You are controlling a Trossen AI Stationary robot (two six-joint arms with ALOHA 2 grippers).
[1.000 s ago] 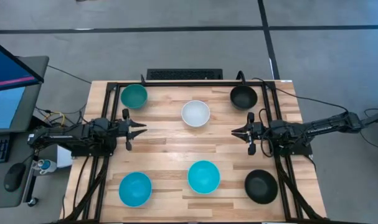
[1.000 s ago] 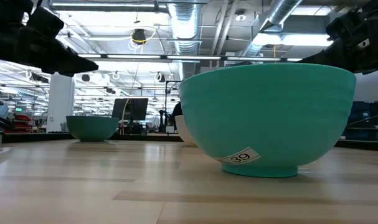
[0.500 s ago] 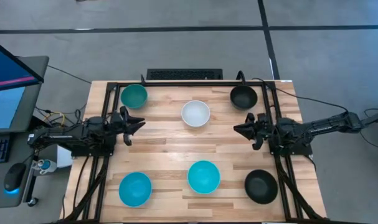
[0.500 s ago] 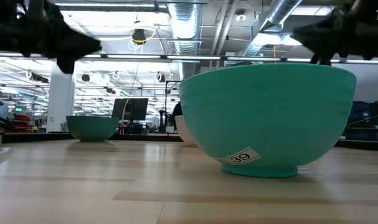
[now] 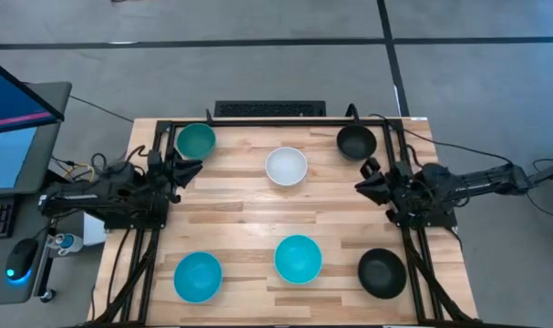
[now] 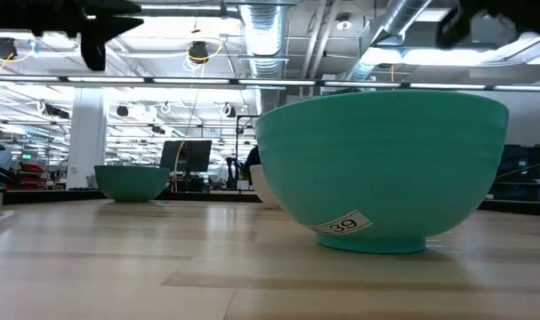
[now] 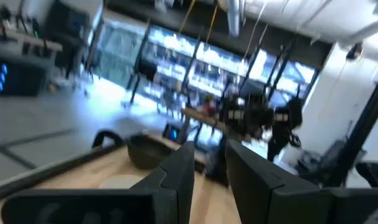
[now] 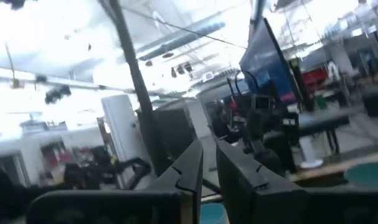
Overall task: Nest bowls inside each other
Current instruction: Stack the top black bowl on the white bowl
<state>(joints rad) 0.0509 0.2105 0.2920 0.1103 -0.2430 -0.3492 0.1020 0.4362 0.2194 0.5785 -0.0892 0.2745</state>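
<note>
Six bowls sit apart on the wooden surface (image 5: pixel 240 214): a dark teal bowl (image 5: pixel 196 140), two turquoise bowls (image 5: pixel 198 276), a white bowl (image 5: pixel 285 166) and two black bowls (image 5: pixel 356 142). They are probably light, stiff, slick plastic, best pinched at the rim. The left gripper (image 5: pixel 187 168) and right gripper (image 5: pixel 363 182) hover empty, jaws narrow.

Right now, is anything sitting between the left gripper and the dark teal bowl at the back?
Nothing visible. The left gripper hangs beside the dark teal bowl, with only bare table between them.
</note>
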